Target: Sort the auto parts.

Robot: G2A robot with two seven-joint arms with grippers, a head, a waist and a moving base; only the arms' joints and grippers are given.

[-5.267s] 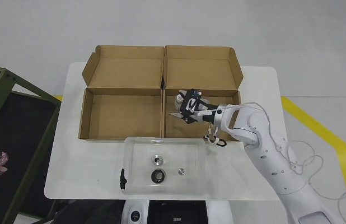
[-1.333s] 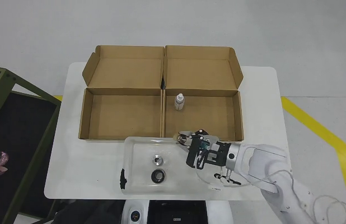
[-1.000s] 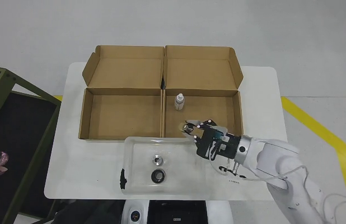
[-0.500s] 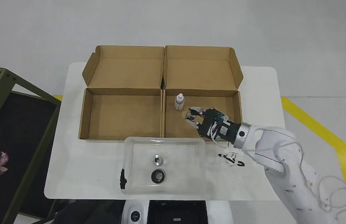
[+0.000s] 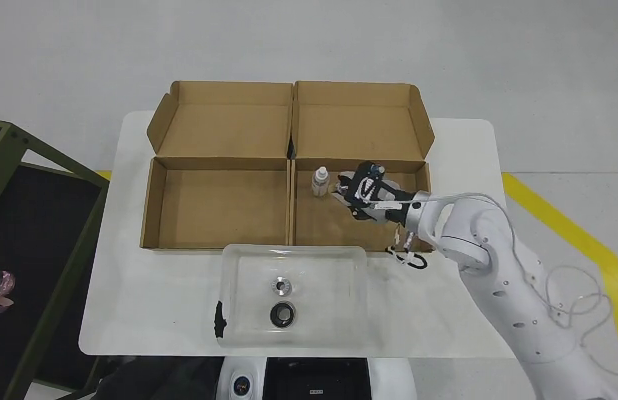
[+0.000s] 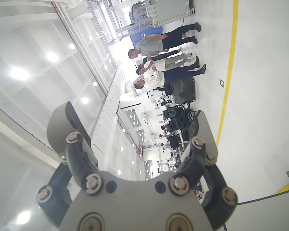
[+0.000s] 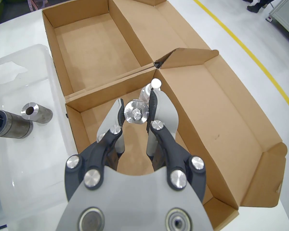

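Observation:
My right gripper (image 7: 136,115) (image 5: 345,192) is shut on a small round silver metal part (image 7: 135,115), held above the right cardboard box (image 5: 414,222) (image 7: 219,111). Just beyond it a small white part (image 5: 320,182) (image 7: 152,86) stands upright in that box's far left corner. The left cardboard box (image 5: 164,205) (image 7: 91,44) has nothing in it. In the clear plastic bin (image 5: 239,262) (image 7: 38,56) lie a dark cylindrical bushing (image 5: 282,315) (image 7: 9,124) and a smaller silver bushing (image 5: 280,285) (image 7: 37,112). My left gripper (image 6: 134,121) is open, pointed out at the room.
Both boxes have their lids folded back toward the far side of the white table (image 5: 459,290). A dark green cart (image 5: 29,230) stands off the table's left edge. A black clip (image 5: 218,322) sits on the bin's left wall.
The right gripper picked the silver part out of the clear bin and carried it up over the right box, next to the white part.

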